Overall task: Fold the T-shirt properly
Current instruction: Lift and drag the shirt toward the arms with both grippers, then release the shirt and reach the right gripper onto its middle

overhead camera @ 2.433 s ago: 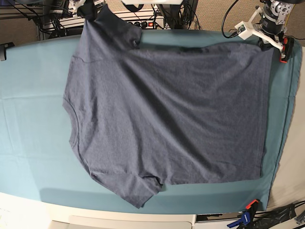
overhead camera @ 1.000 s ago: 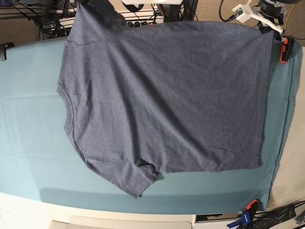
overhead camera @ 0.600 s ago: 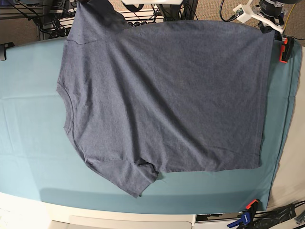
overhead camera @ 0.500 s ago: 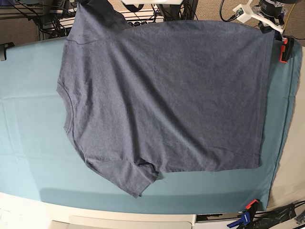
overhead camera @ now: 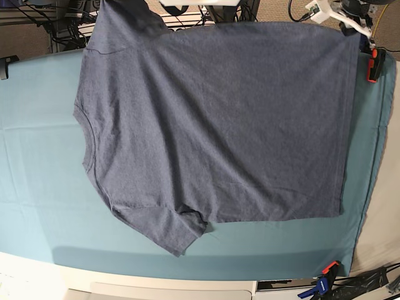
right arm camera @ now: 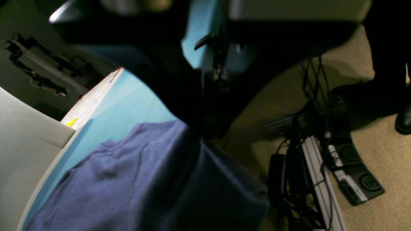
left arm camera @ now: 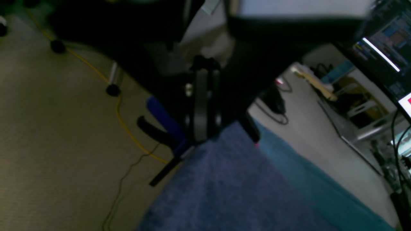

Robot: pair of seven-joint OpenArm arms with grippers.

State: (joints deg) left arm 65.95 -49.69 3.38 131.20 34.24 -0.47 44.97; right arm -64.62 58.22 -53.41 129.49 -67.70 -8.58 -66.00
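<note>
The slate blue-grey T-shirt [overhead camera: 212, 125] lies spread on the teal table cloth [overhead camera: 37, 156], plain side up, collar [overhead camera: 87, 134] to the left and hem to the right. Its far edge is lifted past the table's back edge. My left gripper [overhead camera: 352, 29] is shut on the far hem corner, and the left wrist view shows its fingers [left arm camera: 200, 128] pinching the shirt [left arm camera: 224, 186]. My right gripper [right arm camera: 205, 128] is shut on the far sleeve of the shirt [right arm camera: 128, 179]. In the base view it is out of the frame, past the top edge at the top left.
An orange clamp [overhead camera: 373, 65] grips the cloth at the far right edge. A blue and orange clamp [overhead camera: 325, 278] sits at the near right. Cables and power strips [right arm camera: 321, 179] lie on the floor behind the table. The near sleeve [overhead camera: 169, 228] lies slightly creased.
Both grippers have drawn the shirt's far edge back and up, so the shirt has slid away and slightly left. In the last half second it rose only a little.
</note>
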